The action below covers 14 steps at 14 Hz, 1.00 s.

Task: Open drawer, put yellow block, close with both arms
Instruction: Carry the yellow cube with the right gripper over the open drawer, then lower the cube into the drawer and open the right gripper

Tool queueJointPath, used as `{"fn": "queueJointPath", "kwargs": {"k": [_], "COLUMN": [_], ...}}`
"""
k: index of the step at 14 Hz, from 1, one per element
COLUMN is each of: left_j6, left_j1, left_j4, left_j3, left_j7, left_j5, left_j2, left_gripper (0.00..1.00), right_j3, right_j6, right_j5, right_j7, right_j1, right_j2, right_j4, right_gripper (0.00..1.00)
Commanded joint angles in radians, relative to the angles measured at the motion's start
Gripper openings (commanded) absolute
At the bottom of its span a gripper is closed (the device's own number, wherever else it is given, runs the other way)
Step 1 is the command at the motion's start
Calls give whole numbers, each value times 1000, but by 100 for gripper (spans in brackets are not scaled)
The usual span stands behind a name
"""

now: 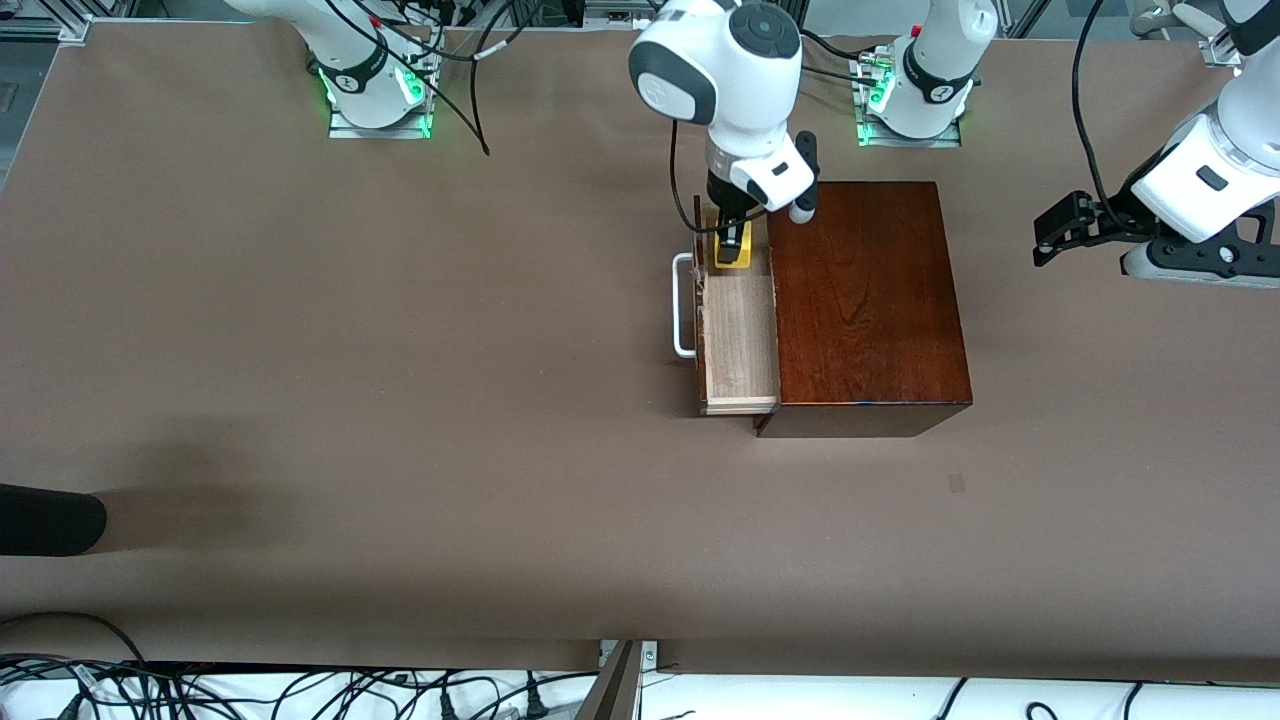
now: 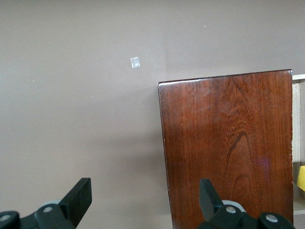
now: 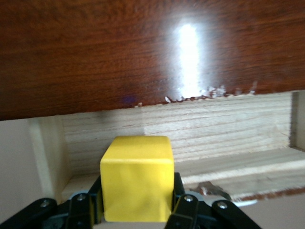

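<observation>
The dark mahogany box stands mid-table with its drawer pulled out toward the right arm's end, white handle leading. My right gripper is above the pale tray at the end farthest from the front camera and is shut on the yellow block. In the right wrist view the block sits between the black fingers, above the tray. My left gripper hovers open beside the box toward the left arm's end. Its fingers are wide apart and empty, facing the box.
A small pale tape mark lies on the brown table nearer the front camera than the box. A dark rounded object juts in at the right arm's end. Cables run along the table's front edge.
</observation>
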Motion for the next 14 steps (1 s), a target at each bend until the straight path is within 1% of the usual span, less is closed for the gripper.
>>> {"fn": "queueJointPath", "kwargs": {"k": [1,6,9,14], "left_j6": [-8,-8,-8,-8], "left_j1": [-4,-4,-4,-4], "left_j4": [16,16,16,16], "left_j3": [0,0,0,0], "left_j7": [-8,-8,-8,-8], "left_j5": [15,15,15,15], "left_j2": [4,2,4,4], "left_gripper": [100,100,100,100], "right_j3": [1,0,0,-6], "right_j6": [-4,22,44,47], "right_j5": [-17,-18,-34,-34], "right_j7": [-45,-61,-61,-122], "right_j1": [3,3,3,0], "right_j2": [33,65,80,96], "right_j4": [40,40,37,37], "right_gripper": [0,0,0,0]}}
